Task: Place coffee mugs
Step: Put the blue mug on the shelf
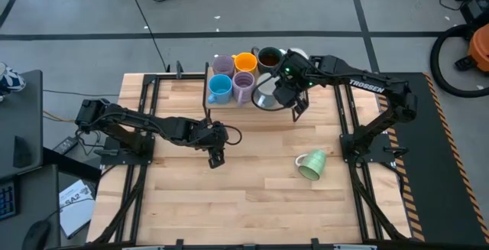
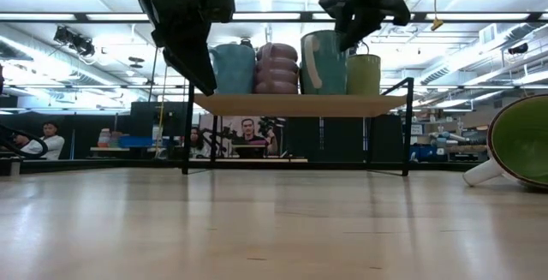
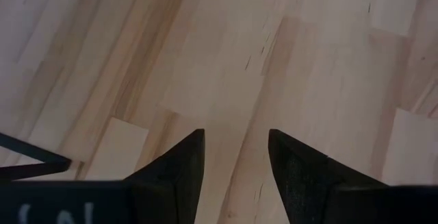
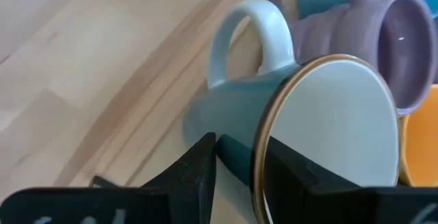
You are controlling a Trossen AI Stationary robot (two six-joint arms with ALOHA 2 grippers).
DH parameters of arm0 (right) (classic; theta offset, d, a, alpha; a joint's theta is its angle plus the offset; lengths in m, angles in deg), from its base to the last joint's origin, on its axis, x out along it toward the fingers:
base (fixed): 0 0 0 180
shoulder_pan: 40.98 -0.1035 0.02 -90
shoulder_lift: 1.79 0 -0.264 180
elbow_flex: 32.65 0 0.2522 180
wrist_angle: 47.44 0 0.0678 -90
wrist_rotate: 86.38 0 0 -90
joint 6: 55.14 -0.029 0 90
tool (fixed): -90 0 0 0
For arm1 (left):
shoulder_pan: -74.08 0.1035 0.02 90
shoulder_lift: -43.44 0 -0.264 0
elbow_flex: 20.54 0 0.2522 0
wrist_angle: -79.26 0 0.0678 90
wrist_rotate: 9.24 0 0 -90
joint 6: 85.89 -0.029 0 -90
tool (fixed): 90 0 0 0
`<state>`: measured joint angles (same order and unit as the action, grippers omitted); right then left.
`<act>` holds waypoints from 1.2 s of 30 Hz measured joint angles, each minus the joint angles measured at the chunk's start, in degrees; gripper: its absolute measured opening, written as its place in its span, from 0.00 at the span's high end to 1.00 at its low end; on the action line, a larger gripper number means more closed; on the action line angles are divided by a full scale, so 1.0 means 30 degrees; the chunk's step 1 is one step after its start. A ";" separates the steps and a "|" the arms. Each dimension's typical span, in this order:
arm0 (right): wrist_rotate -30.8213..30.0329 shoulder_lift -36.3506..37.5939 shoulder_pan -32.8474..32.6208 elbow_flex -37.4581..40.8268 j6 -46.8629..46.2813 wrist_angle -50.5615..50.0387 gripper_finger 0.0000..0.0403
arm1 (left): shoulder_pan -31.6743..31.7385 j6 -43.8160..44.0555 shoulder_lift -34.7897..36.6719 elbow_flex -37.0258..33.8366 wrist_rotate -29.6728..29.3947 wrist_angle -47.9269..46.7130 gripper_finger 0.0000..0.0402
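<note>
A low wooden shelf [image 2: 300,104] at the table's far middle carries a lavender [image 1: 222,65], orange [image 1: 245,61], dark brown [image 1: 269,56] and cream mug [image 1: 297,53] in its far row. A blue [image 1: 220,89] and a second lavender mug [image 1: 244,87] stand in its near row. My right gripper [image 4: 239,152] is part open at the rim of the teal, white-inside mug [image 1: 266,97] beside that lavender mug. A pale green mug [image 1: 312,165] lies on its side on the table at the right. My left gripper [image 3: 236,142] hangs open and empty over the table's middle [image 1: 216,157]. My right gripper straddles the teal mug's wall at the rim [image 4: 254,157], not yet pinching it, one finger on the teal outside [image 4: 202,162] and one over the white inside [image 4: 291,172]. The fingers come from above, slanting in from the right. The mug's handle [image 4: 236,39] points away from the fingers. Its base is at the shelf board [image 2: 324,92]; whether it rests there I cannot tell.
The shelf stands on black metal legs [image 2: 186,134] with open room beneath it. Black frame rails run along the table's left [image 1: 141,139] and right [image 1: 351,139] sides. Bare wood lies between the green mug and my left gripper.
</note>
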<state>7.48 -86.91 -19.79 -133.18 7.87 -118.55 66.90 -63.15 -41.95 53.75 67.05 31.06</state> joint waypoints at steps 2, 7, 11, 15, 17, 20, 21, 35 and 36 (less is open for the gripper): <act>-0.0029 0.0000 0.0000 0.0054 0.0000 0.0377 0.72 | 0.0000 -0.0006 0.0000 0.0000 -0.0001 0.0000 0.58; -0.0536 0.0000 0.0000 0.0059 -0.0007 0.0782 0.71 | 0.0000 0.0001 0.0000 0.0000 0.0001 0.0000 0.58; -0.1324 0.0000 -0.0007 0.0059 -0.0007 0.0798 0.71 | 0.0000 0.0001 0.0000 0.0000 0.0006 0.0000 0.58; -0.1486 0.0000 -0.0015 0.0059 -0.0007 0.0798 0.71 | 0.0000 0.0001 0.0000 0.0000 0.0004 0.0000 0.58; -0.1486 0.0000 -0.0015 0.0059 -0.0007 0.0801 0.71 | 0.0000 0.0009 0.0000 0.0000 0.0003 0.0000 0.58; -0.1493 -0.0007 -0.0015 0.0059 -0.0007 0.0819 0.71 | 0.0000 0.0016 -0.0001 0.0000 0.0006 0.0000 0.58; -0.1486 -0.0007 -0.0015 0.0059 -0.0007 0.0819 0.71 | 0.0000 0.0016 0.0000 0.0000 0.0006 0.0000 0.58; -0.1486 -0.0015 -0.0015 0.0066 -0.0810 0.1730 0.71 | 0.0000 0.0022 -0.0007 0.0000 0.0005 0.0000 0.58; -0.1486 -0.0015 -0.0015 0.0066 -0.0993 0.1728 0.71 | -0.0002 0.0021 -0.0007 0.0000 0.0006 0.0000 0.58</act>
<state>3.02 -86.96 -19.83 -132.98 4.89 -113.37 66.90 -63.09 -41.97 53.75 67.07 31.06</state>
